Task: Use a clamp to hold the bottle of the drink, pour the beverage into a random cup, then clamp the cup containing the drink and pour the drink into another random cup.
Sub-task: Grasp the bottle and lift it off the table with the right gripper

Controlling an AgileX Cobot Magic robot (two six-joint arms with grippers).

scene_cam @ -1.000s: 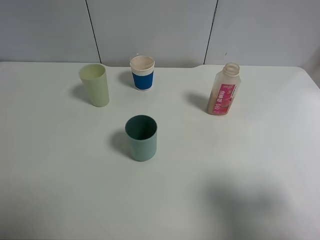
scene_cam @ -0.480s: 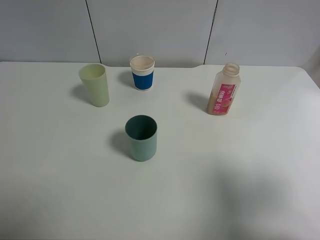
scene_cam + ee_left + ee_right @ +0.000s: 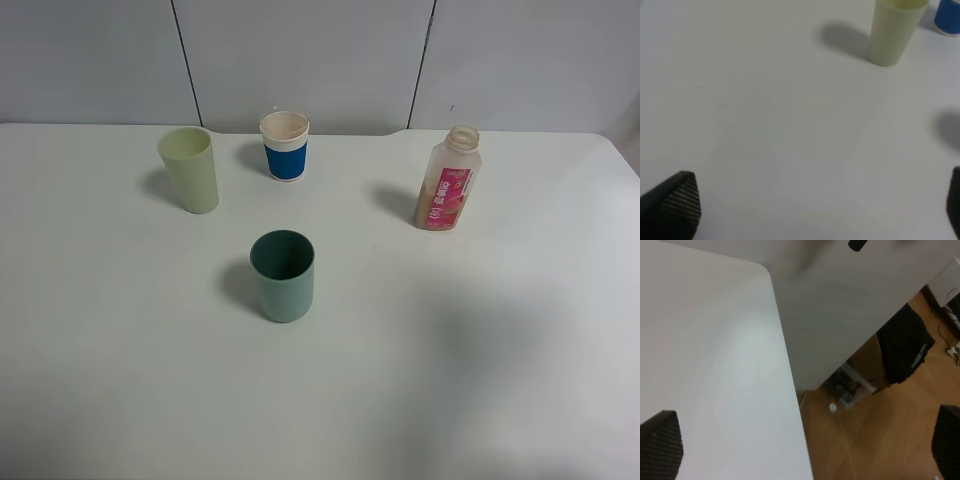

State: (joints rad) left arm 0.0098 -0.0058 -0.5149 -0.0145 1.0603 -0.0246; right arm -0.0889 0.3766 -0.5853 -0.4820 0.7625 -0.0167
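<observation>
nothing on the table has budged since a second ago, only the soft shadow on the near right of the table [image 3: 120, 380] has spread further in from the near edge. the bottle [image 3: 447, 180] stands upright on the far right, cap off, pink label facing the camera, well apart from all three cups. over on the far left stands the pale green cup [image 3: 190, 168], and just right of it, closer to the back wall [image 3: 300, 60], the paper cup with the blue band [image 3: 285, 146]. the teal cup [image 3: 283, 275] sits alone near the middle, nearer than the other two, mouth up. all three cups are upright and none touches another.

neither arm shows in the high view. from the left wrist, the left gripper [image 3: 812, 205] hangs over bare tabletop with its jaws spread wide and nothing between them; the pale green cup and a sliver of the blue band lie well beyond it. the right gripper [image 3: 804, 442] is released too, jaws wide and holding nothing, and it sits out over the table's right edge, with wooden floor [image 3: 880, 435] and a black chair [image 3: 902, 347] below. the bottle does not show in its view.
</observation>
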